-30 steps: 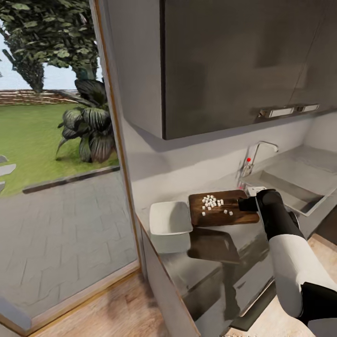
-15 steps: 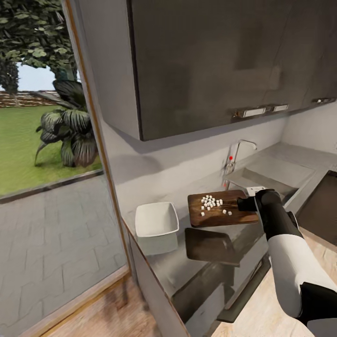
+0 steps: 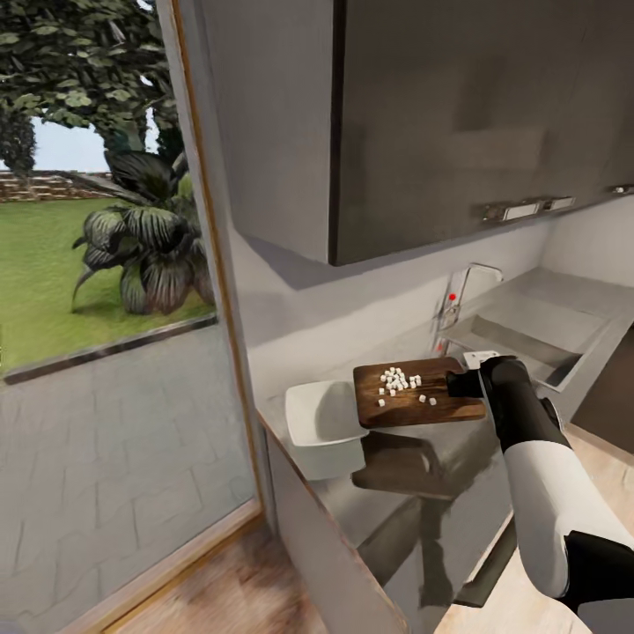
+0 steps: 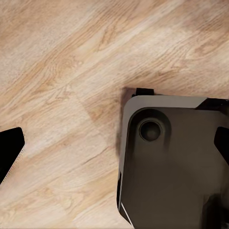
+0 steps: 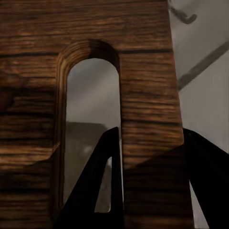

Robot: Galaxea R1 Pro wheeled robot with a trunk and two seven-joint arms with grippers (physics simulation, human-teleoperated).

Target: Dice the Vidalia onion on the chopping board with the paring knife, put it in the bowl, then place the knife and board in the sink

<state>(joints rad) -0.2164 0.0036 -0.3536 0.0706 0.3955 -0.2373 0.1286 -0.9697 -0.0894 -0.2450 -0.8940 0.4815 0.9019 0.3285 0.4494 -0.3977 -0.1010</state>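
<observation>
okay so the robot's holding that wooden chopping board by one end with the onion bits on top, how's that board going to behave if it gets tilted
The chopping board looks like rigid wood, so it probably won't flex, though it is gripped only at its slotted end by the right gripper. The diced onion lies loose on top and would likely slide off toward the bowl with a modest tilt, perhaps scattering.
</observation>
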